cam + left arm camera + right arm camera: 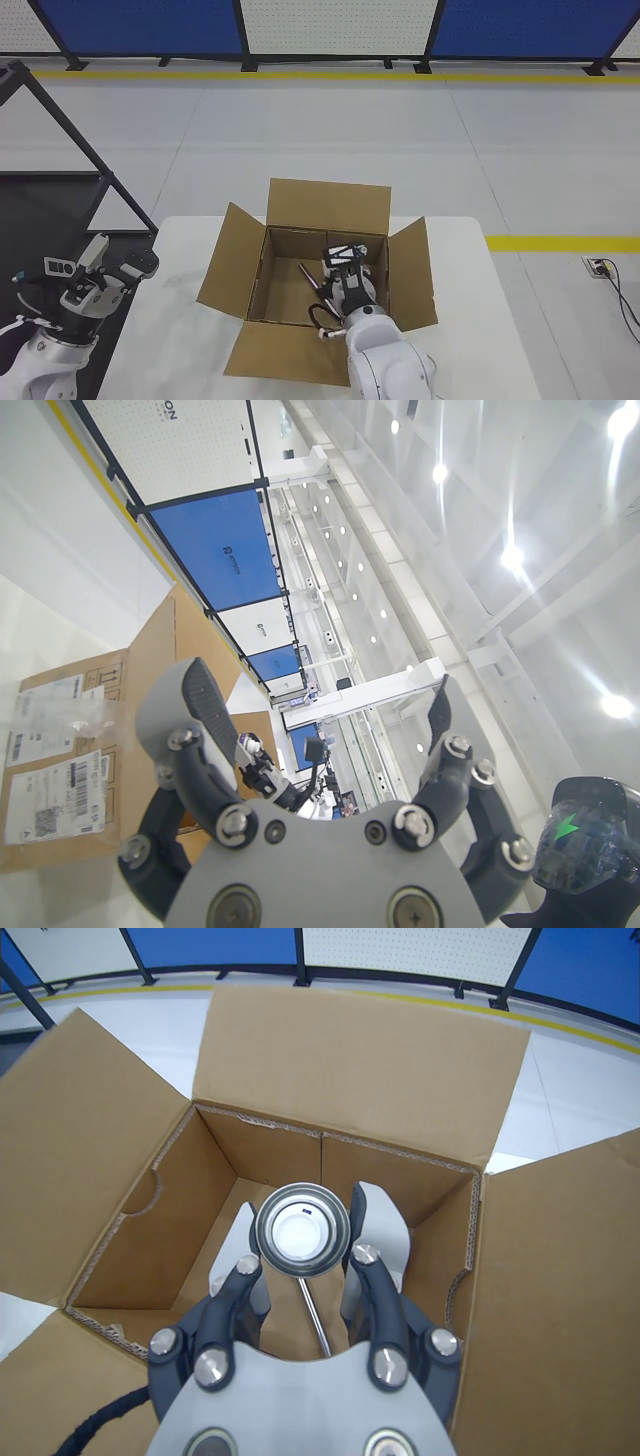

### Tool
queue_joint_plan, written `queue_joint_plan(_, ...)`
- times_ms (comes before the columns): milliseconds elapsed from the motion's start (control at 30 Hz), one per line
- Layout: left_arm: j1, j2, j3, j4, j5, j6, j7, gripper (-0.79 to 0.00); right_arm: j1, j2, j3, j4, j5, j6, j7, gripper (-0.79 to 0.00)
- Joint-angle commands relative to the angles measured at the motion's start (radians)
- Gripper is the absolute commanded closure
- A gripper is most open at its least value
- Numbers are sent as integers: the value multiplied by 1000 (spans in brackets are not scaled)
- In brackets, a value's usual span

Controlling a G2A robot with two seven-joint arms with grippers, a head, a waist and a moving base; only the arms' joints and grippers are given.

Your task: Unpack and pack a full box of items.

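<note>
White table [180, 340] carries the whole job. At its left edge I see my left gripper [320, 695] raised off the surface and tilted upward toward the ceiling. Its two ribbed fingers [207, 700] are spread wide, with nothing between them. From that wrist camera the outer side of the cardboard box [150, 660] shows, with paper labels stuck on it.

Moving to the centre, the box [328, 205] sits in the middle of the table with all four flaps folded outward. The far flap stands up and the other three splay toward the left, the right and the robot. On the box floor, left of centre, a thin metal rod [311, 279] lies at a slant.

Just right of the rod, my right gripper [303, 1223] is above the open box. Its fingers [361, 1215] are closed against both sides of a round metal can [302, 1235], so I read the can as gripped. The can's silver rim and white centre face the wrist camera, and it is held above the box floor, nearer the back wall than the front. The rod [314, 1315] runs beneath it. From the top camera the same gripper [350, 262] sits over the right half of the box.

Right of the table, a yellow line [560, 243] is marked on the floor.
</note>
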Motion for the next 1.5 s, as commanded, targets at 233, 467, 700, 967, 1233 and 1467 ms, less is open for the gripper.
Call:
queue_joint_plan(233, 0, 0, 0, 0, 0, 0, 0, -785, -187, 21, 75, -268, -96, -56, -34, 0)
queue_joint_plan(467, 0, 0, 0, 0, 0, 0, 0, -785, -315, 31, 159, -398, -171, -29, -38, 0)
queue_joint_plan(700, 0, 0, 0, 0, 0, 0, 0, -785, -388, 32, 243, -426, -167, 15, -47, 0)
queue_joint_plan(967, 0, 0, 0, 0, 0, 0, 0, -785, -405, 24, 307, -393, -188, 123, -41, 0)
queue_joint_plan(1233, 0, 0, 0, 0, 0, 0, 0, -785, -411, 16, 359, -354, -148, 164, -27, 0)
queue_joint_plan(1467, 0, 0, 0, 0, 0, 0, 0, -785, -418, 10, 402, -333, -112, 193, -23, 0)
